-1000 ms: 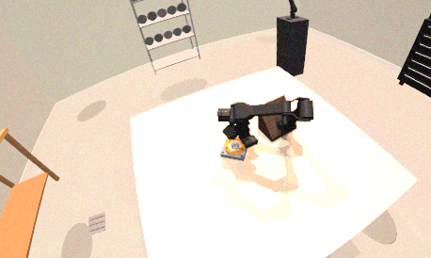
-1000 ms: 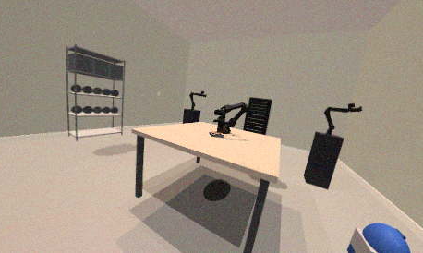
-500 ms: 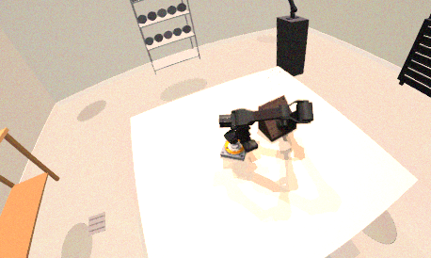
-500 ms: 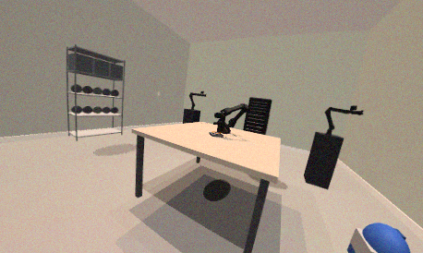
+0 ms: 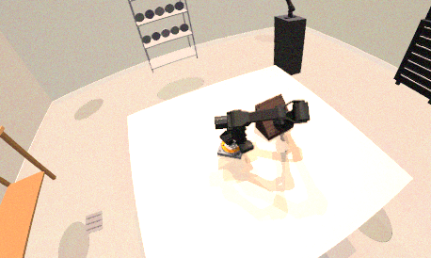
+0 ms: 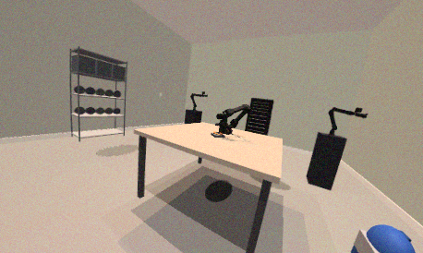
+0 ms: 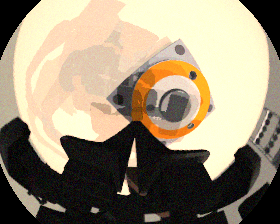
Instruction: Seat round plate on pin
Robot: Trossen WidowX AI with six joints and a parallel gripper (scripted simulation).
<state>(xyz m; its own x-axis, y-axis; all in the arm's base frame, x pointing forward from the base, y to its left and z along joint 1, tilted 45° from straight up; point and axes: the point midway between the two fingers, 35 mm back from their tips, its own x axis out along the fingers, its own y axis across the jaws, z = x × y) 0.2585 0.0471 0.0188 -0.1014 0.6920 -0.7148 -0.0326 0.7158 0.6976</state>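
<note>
We can read no brand, label or writing anywhere; the small striped sheet [image 5: 94, 220] on the floor shows only grey lines too coarse to make out. The black parallel-jaw end effector [image 7: 132, 157] is clenched, its two dark fingers drawn together with only a thin sliver of light between them, and it grasps nothing. From the wrist view we see the fingertips meeting just beside the near edge of the round orange plate [image 7: 172, 102], at the side where the orange rim overlaps the base; whether they actually touch the rim we cannot tell. The plate sits on the square grey base [image 7: 124, 96], ringed around the grey cylindrical post [image 7: 172, 103] at its middle, and dark corner holes show in the base at its upper and left corners. The orange tab, the hole next to it and the small pin are too blurred for us to pick out, so we cannot tell whether the plate lies flat. In the top view the black arm [image 5: 264, 114] reaches from its brown block mount [image 5: 270, 117] across the white bench [image 5: 316, 188], with the wrist bent down directly over the plate [image 5: 228, 148], hiding part of it. In the exterior view the plate [image 6: 216, 134] is a small orange speck on the bench [image 6: 246, 157].
</note>
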